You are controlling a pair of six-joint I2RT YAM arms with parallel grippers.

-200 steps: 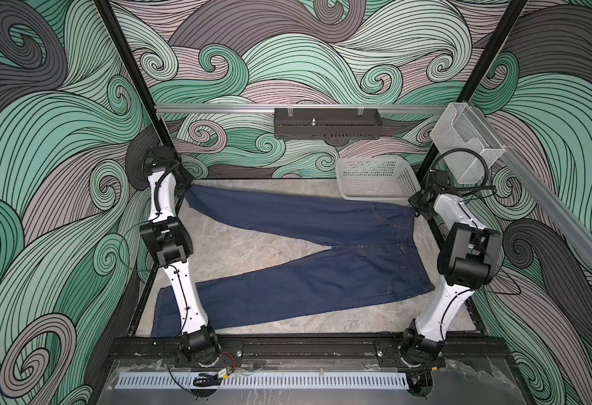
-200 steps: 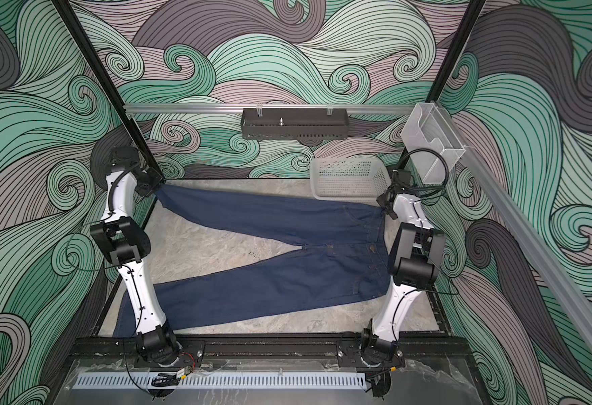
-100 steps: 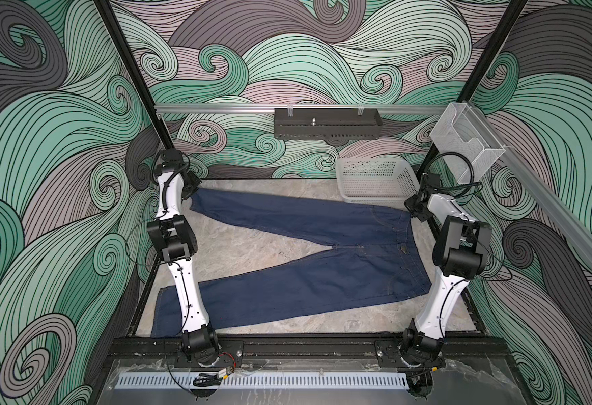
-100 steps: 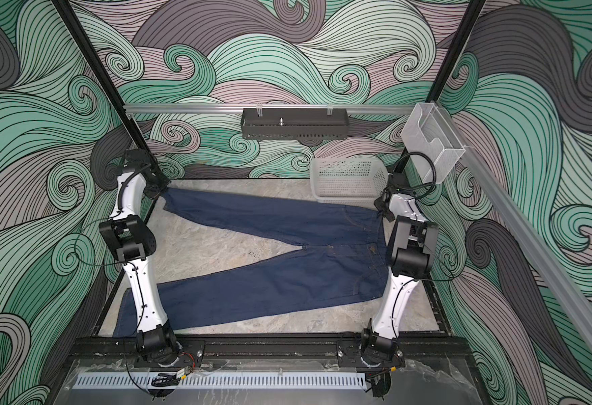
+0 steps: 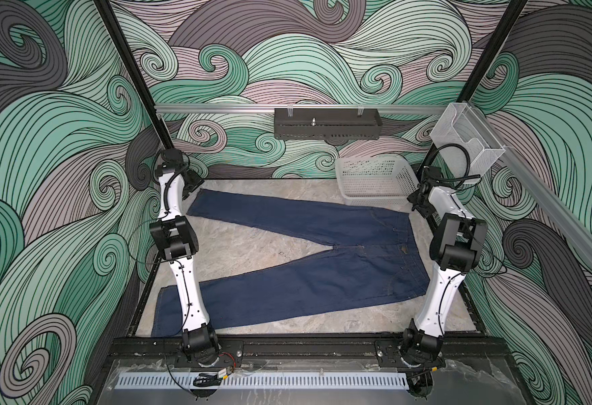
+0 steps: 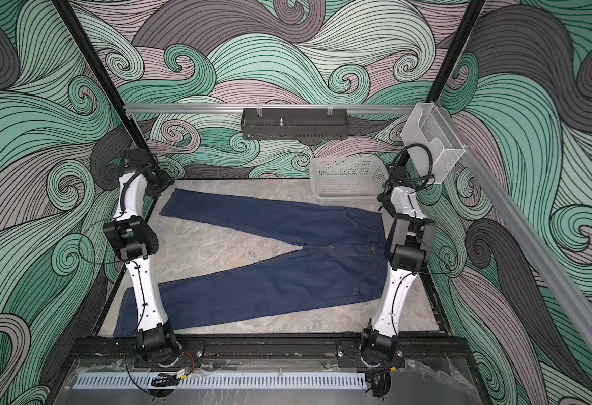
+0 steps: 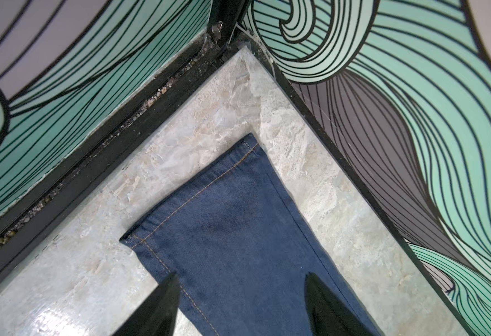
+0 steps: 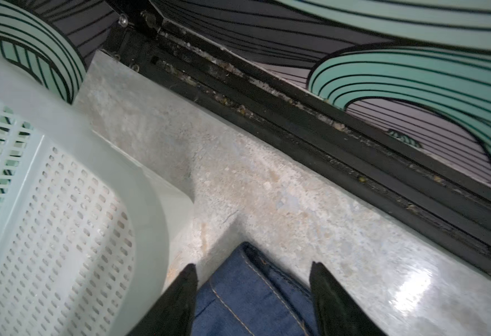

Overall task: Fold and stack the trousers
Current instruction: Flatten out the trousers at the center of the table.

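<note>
The dark blue trousers (image 5: 322,280) (image 6: 287,287) lie flat on the marble table in a sideways V, waist to the right and legs to the left. My left gripper (image 5: 192,180) (image 7: 241,274) hangs open just above the far leg's hem (image 7: 192,197) in the far left corner, with cloth under its fingers but nothing pinched. My right gripper (image 5: 419,205) (image 8: 253,264) stands open over the far corner of the waistband (image 8: 253,296), next to the basket. Neither holds anything.
A white perforated basket (image 5: 375,179) (image 8: 64,203) stands at the far right, close to the right gripper. Black frame rails and patterned walls border the table (image 5: 252,245) at the back, left and right. A black bracket (image 5: 326,124) hangs on the back rail.
Both grippers have gone from shut to open. The left gripper has shifted a little to the right, the right one slightly to the left; the trousers now lie free.
</note>
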